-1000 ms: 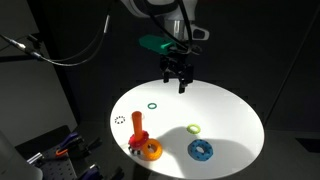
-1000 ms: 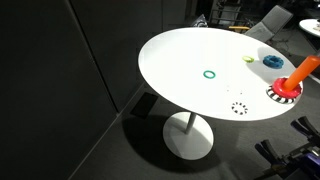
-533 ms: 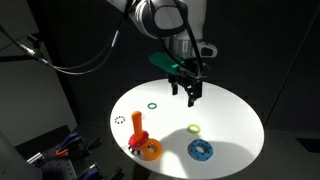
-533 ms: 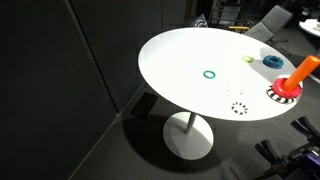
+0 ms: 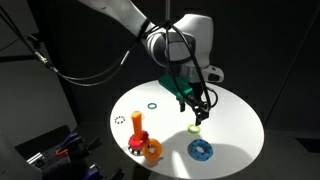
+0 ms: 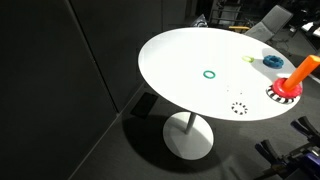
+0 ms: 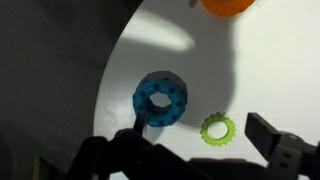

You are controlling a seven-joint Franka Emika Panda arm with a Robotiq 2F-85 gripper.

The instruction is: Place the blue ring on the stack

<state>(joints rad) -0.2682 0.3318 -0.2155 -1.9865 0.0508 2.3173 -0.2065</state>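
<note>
The blue ring [image 5: 201,150] lies flat on the white round table [image 5: 235,120], near its front edge. It also shows in an exterior view [image 6: 272,61] and in the wrist view [image 7: 160,98]. The stack is an orange-red peg [image 5: 137,124] on a reddish base, seen in both exterior views [image 6: 300,72]. My gripper [image 5: 200,110] hangs open and empty above the table, still well above a small yellow-green ring [image 5: 194,128] and short of the blue ring. In the wrist view the open jaws [image 7: 205,140] frame the yellow-green ring [image 7: 217,128], with the blue ring beside the left finger.
A thick orange ring [image 5: 151,150] lies beside the stack's base and shows at the top of the wrist view [image 7: 228,5]. A thin green ring [image 5: 151,105] and a dotted ring [image 5: 120,120] lie on the table's far side. Dark floor surrounds the table.
The gripper has moved down and forward across the table, from above the far edge to well above the yellow-green ring. The rings and the stack have not moved.
</note>
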